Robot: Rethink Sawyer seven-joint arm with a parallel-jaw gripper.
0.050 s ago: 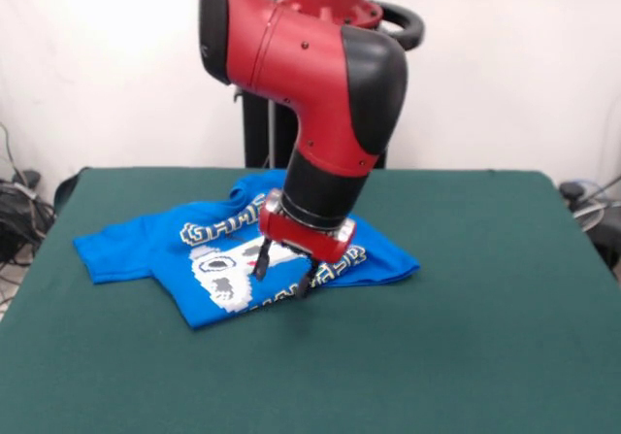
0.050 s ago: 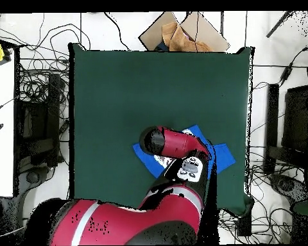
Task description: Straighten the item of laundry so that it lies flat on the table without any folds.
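The item of laundry [image 1: 136, 245], a bright blue T-shirt with a white pixel print and yellow-edged letters, lies crumpled toward the far middle of the table [image 1: 466, 317]. One sleeve is spread flat to the left in the front view, and the right part is bunched with folds. My gripper [image 1: 283, 271] points down over the print, open, its two black fingers [image 1: 260, 257] spread apart with tips at or just above the cloth. From overhead the arm covers most of the shirt [image 2: 222, 154]; only blue corners show, and the gripper itself is hidden under the arm.
Overhead, a brown cardboard box [image 2: 182, 35] lies beyond the table's far edge. Cables run along both sides, and a white bench [image 2: 2, 128] stands at the left. A black stand [image 1: 257, 128] rises behind the table in the front view.
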